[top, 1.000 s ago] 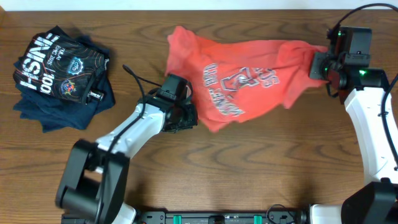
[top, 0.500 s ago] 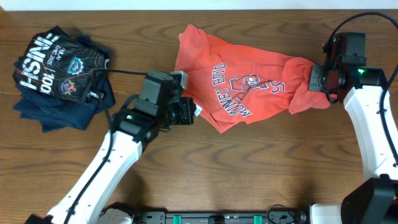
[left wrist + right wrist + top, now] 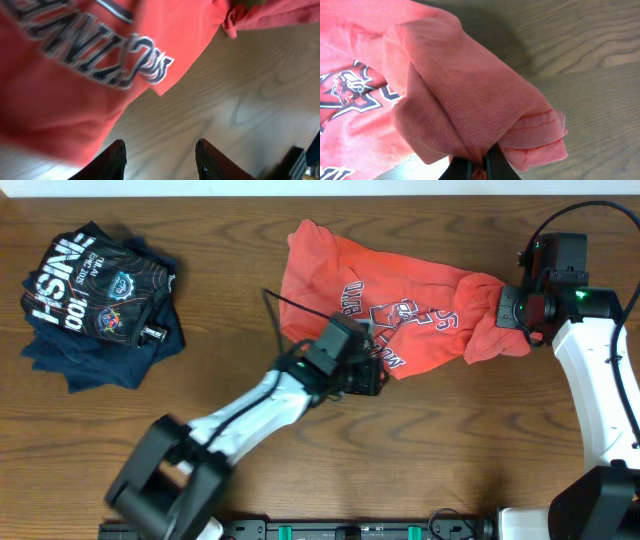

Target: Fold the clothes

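T-shirt (image 3: 400, 320), red-orange, print side up, crumpled along the far edge of the table (image 3: 450, 450), centre to right. Right fingers (image 3: 460, 171): clamped on a thick wad of its right end, several layers together. Left fingers (image 3: 116, 160): partly open, empty, low over bare wood at the near hem. Dark shirts (image 3: 95, 300): piled at the far left corner, well apart. Risk: a pull on the wad would likely drag the whole garment rather than flatten it; the left may pinch doubled layers or scrape wood.

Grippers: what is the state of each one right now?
Left gripper: open, holding nothing.
Right gripper: closed on the red-orange T-shirt.
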